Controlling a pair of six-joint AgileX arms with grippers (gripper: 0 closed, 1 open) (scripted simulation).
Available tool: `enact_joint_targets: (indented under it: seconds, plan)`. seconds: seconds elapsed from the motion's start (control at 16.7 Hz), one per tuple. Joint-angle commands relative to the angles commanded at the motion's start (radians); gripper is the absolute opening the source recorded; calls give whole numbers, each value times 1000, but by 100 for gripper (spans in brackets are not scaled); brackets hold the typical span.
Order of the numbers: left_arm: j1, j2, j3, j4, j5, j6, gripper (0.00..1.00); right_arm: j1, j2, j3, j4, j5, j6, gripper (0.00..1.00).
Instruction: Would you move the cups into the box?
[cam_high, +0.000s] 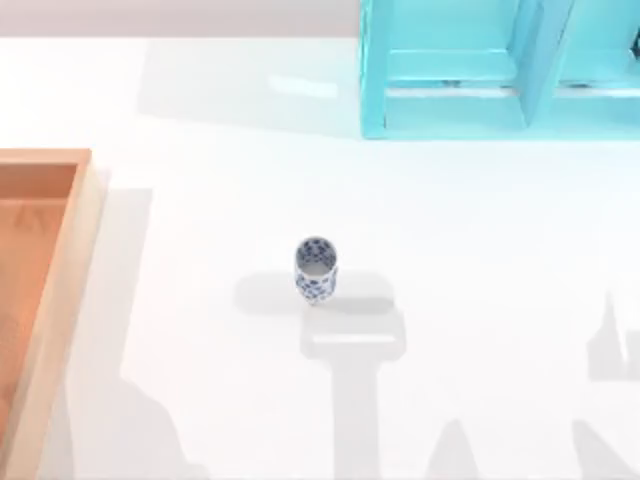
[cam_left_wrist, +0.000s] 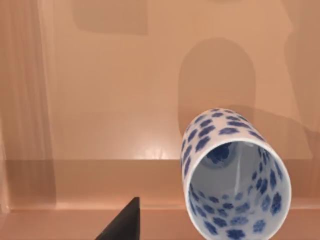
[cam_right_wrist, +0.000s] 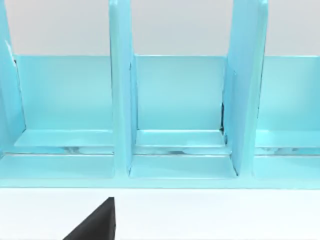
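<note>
We see a white bench (cam_high: 450, 300) with soft grey shadows lying on it. At its far edge, toward the right, stands a turquoise shelf frame (cam_high: 450, 110). In the right wrist view this frame (cam_right_wrist: 175, 170) shows upright dividers that separate open compartments, each with a flat floor and a back wall.

Bright even light; soft grey arm shadows fall across the white table (cam_high: 480, 250), mild glare
</note>
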Motion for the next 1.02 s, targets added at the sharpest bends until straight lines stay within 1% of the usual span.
enact_joint_targets:
  seconds: [0.54,0.66,1.02]
  plan:
    - [-3,-1,16,-16,0,2,100,0,0,0,0,0,0,100]
    - [-6,5,73,-72,1,6,100,0,0,0,0,0,0,100]
    - [-6,11,328,-322,-1,-3,100,0,0,0,0,0,0,100]
